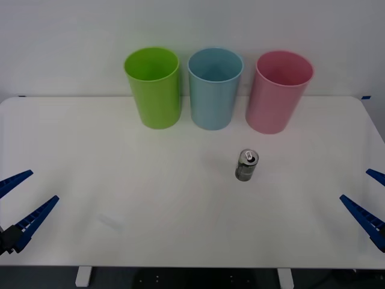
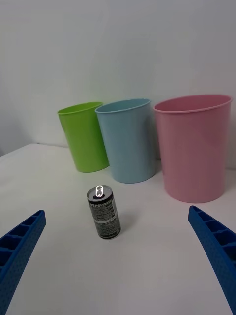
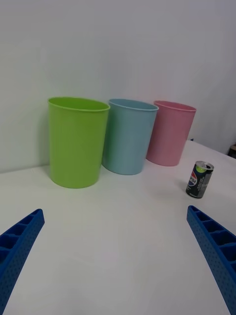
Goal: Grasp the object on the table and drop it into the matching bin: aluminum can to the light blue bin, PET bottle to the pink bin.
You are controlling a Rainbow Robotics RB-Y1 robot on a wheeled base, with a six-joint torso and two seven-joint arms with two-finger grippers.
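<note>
A small silver-grey aluminum can [image 1: 246, 165] stands upright on the white table [image 1: 120, 180], in front of the gap between the light blue bin [image 1: 215, 88] and the pink bin [image 1: 278, 91]. The can [image 2: 104, 212] has a pull-tab top and a dark label; it also appears in the left wrist view [image 3: 199, 179]. My left gripper [image 1: 23, 197] is open at the table's near left edge, far from the can. At the near right edge my right gripper [image 1: 370, 198] is open too, with nothing between its fingers [image 2: 214, 246].
A lime green bin [image 1: 153, 87] stands left of the light blue bin [image 2: 129, 140], and all three line the table's back edge by the white wall. The pink bin [image 2: 194, 147] is at the right end of the row. Bare tabletop surrounds the can.
</note>
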